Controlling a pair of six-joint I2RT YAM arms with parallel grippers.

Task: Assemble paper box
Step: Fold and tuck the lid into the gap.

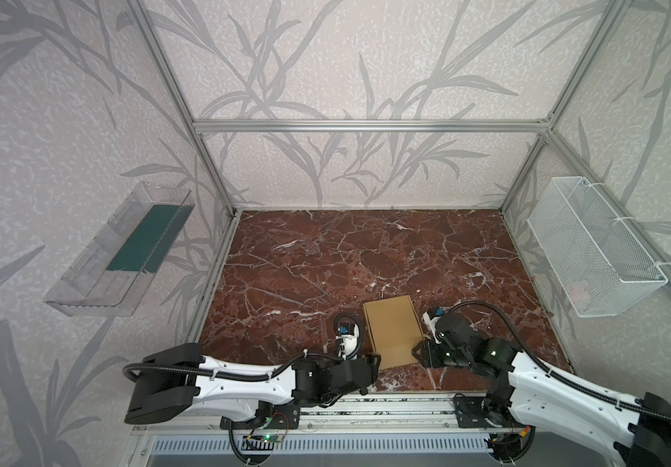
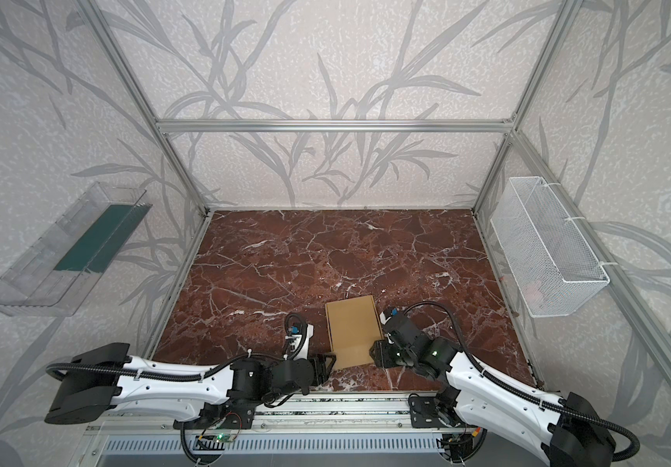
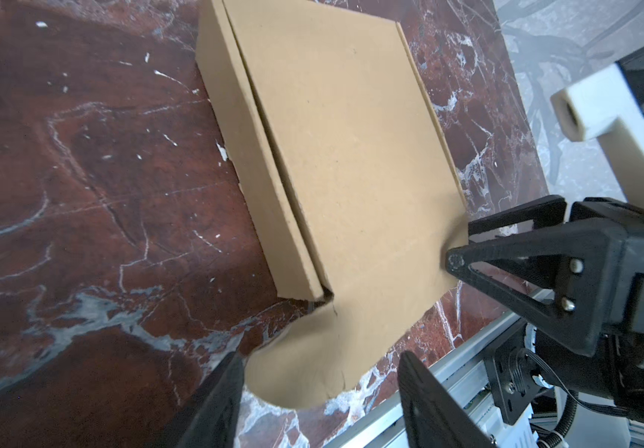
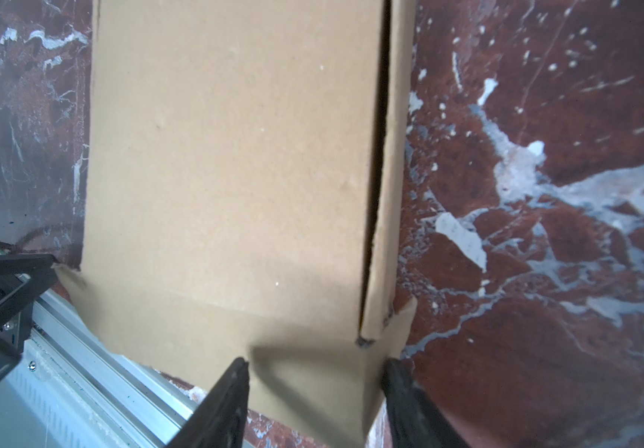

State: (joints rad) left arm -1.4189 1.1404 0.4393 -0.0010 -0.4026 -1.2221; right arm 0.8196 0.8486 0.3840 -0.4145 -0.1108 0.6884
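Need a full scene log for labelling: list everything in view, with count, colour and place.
tan-brown corrugated cardboard box: one, tan-brown, flat on the tabletop near its front edge, one flap jutting forward.
red-brown marble-patterned tabletop: one, red-brown with white veins, cell floor.
clear plastic tray: one, clear with a dark green panel, wall on the left arm's side.
white wire-mesh basket: one, white, wall on the right arm's side.
aluminium frame: one, silver, around the workspace.
left arm's fingers: two, black, apart, straddling the flap's rounded corner.
right arm's fingers: two, black, either side of the flap's other corner; grip unclear.
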